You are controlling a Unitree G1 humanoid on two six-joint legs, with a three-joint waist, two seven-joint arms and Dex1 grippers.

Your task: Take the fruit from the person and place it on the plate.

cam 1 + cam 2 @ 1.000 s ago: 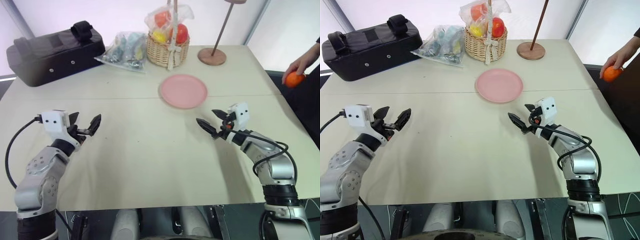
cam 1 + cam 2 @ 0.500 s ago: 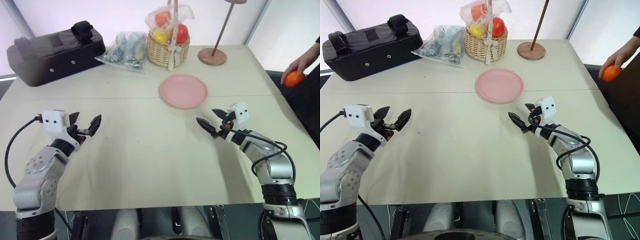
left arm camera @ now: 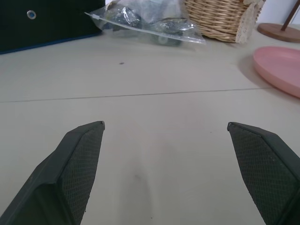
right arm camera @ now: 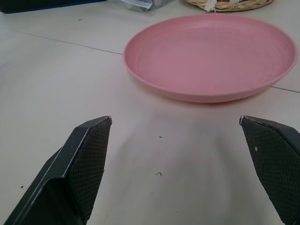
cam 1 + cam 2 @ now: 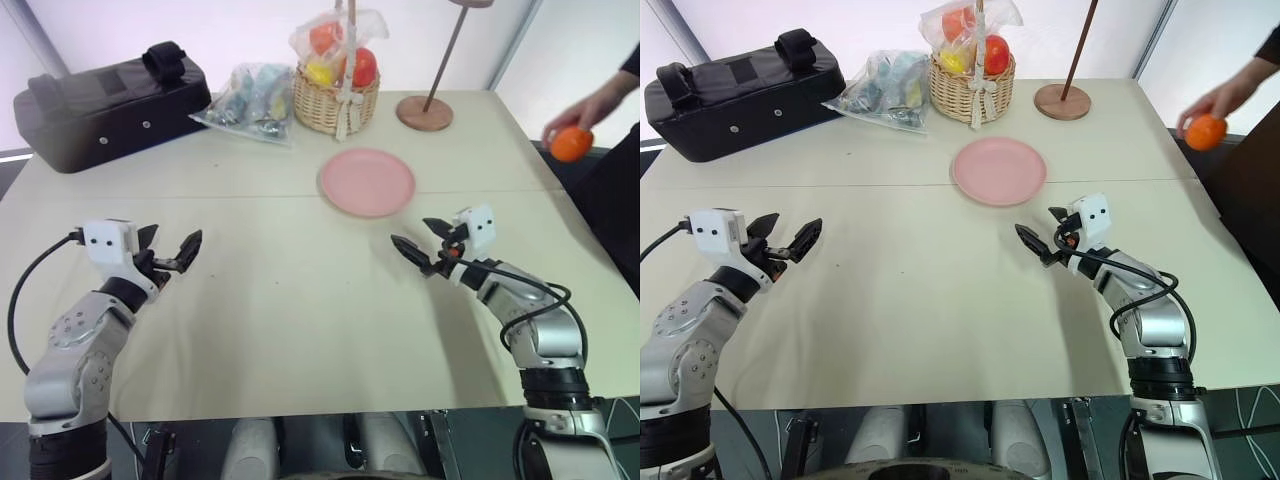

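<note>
While both the left gripper [image 5: 176,252] and the right gripper [image 5: 419,242] stand empty with jaws parted, the fruit [image 5: 571,144] is judged smooth, firm and light; a grip across its widest part is advised.

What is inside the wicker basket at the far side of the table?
The wicker basket holds plastic-wrapped fruits: red, yellow and orange ones show. Whatever lies deeper is covered by the wrap and the basket wall.

The fruit [image 5: 571,144] is a smooth, bright orange ball, held up in the person's [image 5: 598,101] bare hand off the table's right edge, well apart from everything on it. Dark sleeve behind the hand. The plate [image 5: 367,182] is plain pink, round and flat, sitting empty mid-table, just in front of the basket.
</note>
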